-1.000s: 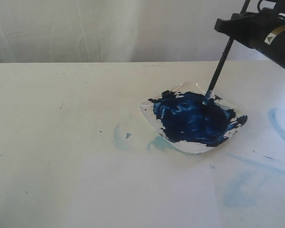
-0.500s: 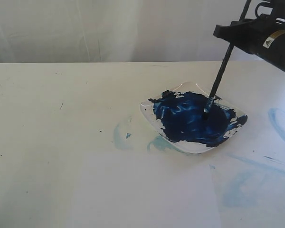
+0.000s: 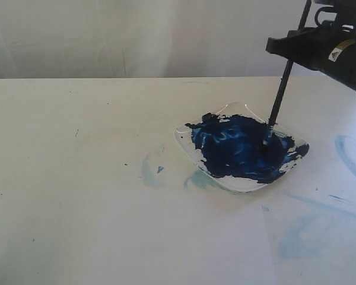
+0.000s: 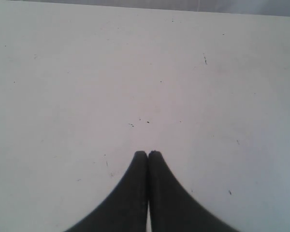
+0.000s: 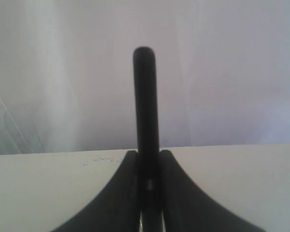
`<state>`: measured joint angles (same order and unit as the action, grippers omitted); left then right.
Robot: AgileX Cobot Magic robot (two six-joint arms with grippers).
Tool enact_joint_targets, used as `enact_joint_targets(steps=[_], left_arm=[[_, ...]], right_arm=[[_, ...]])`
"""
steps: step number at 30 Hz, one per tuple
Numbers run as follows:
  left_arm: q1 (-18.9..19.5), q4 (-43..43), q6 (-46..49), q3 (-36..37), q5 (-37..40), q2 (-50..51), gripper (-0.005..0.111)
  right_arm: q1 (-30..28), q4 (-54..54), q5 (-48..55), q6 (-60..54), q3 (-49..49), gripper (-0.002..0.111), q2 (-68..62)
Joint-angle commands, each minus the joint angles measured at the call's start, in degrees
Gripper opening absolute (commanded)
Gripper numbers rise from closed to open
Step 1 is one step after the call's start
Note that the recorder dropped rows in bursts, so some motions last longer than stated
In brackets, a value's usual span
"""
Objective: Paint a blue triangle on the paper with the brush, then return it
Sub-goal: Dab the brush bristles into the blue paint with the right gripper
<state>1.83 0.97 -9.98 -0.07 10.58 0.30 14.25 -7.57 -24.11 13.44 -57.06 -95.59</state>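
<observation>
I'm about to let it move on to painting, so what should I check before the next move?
1. Grip: ok. The right gripper has its fingers clamped on the brush handle.
2. Bristles loaded: ok. The tip sits in the dark paint in the dish.
3. Brush angle: ok. It stands steeply, leaning slightly.
4. Left gripper out of the way: ok. It is shut over bare tabletop.
5. Paper located: cannot tell. Only a faintly whiter patch shows in front of the dish.
</observation>
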Motion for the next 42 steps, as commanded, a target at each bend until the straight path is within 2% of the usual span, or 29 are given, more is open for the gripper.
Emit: enact_joint_targets(steps=[1,5,12,16,21,31,42], left_arm=[[-0.5,0.0,-0.4,0.1,-0.3,-0.3,0.000],[-0.5,0.0,-0.4,0.1,-0.3,-0.3,0.000],[-0.5,0.0,-0.4,0.1,-0.3,-0.3,0.000],[-0.5,0.0,-0.4,0.1,-0.3,-0.3,0.000],[-0.5,0.0,-0.4,0.1,-0.3,-0.3,0.000],[-0.5,0.0,-0.4,0.1,-0.3,-0.3,0.000],[-0.5,0.0,-0.4,0.1,-0.3,-0.3,0.000]], right_arm=[[-0.1,0.0,-0.5,-3.1,-0.2,0.000,0.3],[-0.1,0.0,-4.3,-7.2,-0.2,0.000,0.2],[-0.1,-0.1,-3.0,-7.6,-0.2,0.000,0.1],[0.0,-1.4,-2.6,-2.0,-0.2,0.000,0.1],[0.0,-8.8,-1.5,0.8,-0.2,0.000,0.1],[0.0,-11.2,-0.4,8.8,-0.2,0.000,0.1],[0.0,-13.9,-15.1,23.2,-0.2,0.000,2.6]])
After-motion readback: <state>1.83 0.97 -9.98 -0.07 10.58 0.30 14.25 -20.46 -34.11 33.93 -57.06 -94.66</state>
